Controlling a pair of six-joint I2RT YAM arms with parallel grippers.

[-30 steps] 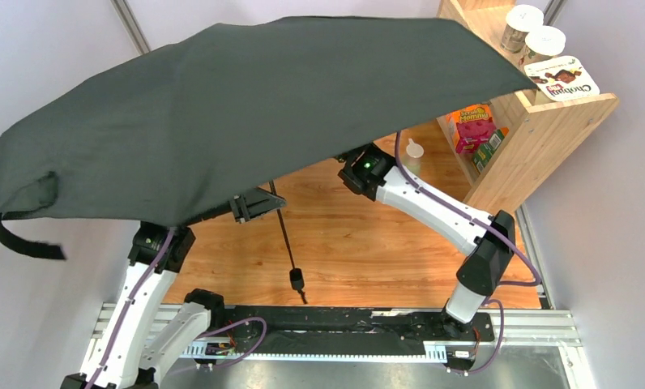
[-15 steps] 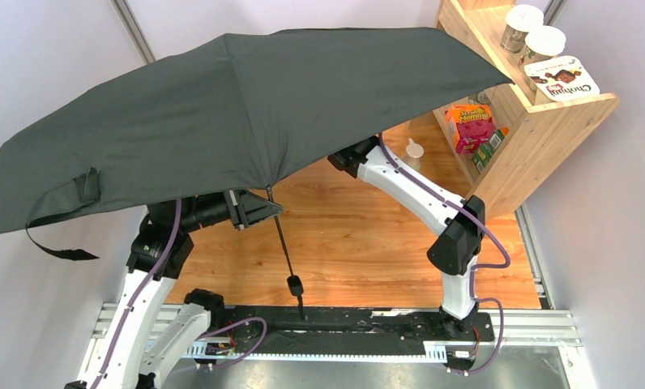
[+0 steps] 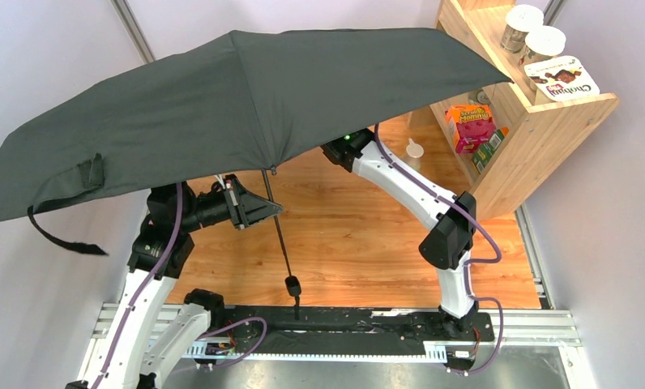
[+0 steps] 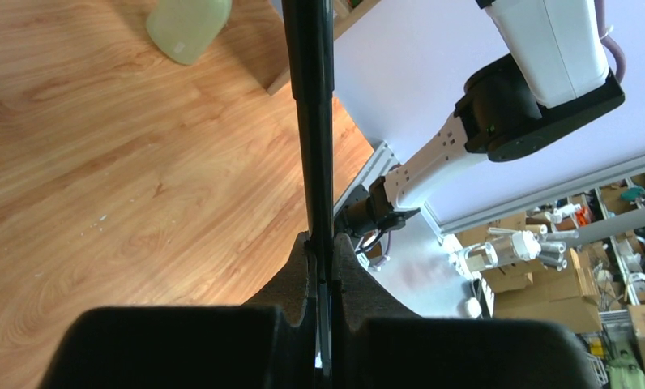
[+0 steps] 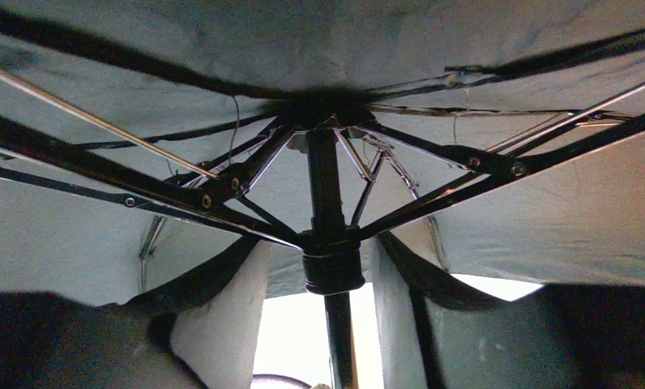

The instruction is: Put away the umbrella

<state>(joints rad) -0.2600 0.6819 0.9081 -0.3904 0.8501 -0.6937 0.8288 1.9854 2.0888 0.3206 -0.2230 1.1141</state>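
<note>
The umbrella is open. Its black canopy [image 3: 246, 97] spreads over the upper left of the top view, with a loose strap [image 3: 64, 239] hanging at the left edge. The thin shaft [image 3: 280, 235] slants down to the knob handle [image 3: 292, 285]. My left gripper [image 3: 261, 208] is shut on the shaft, which the left wrist view shows pinched between its jaws [image 4: 323, 247]. My right gripper [image 5: 323, 271] is open under the canopy, a finger on each side of the shaft just below the runner [image 5: 331, 263]. The canopy hides it in the top view.
A wooden shelf unit [image 3: 538, 121] stands at the right, with two cans, a chocolate box and coloured cartons on it. A small pale bottle [image 3: 414, 150] stands on the wooden table beside the shelf and also shows in the left wrist view [image 4: 188, 24].
The canopy has swung and settled more level, its right edge pulling back off the shelf. My right arm has reached further in under the canopy. My left gripper still holds the shaft.
</note>
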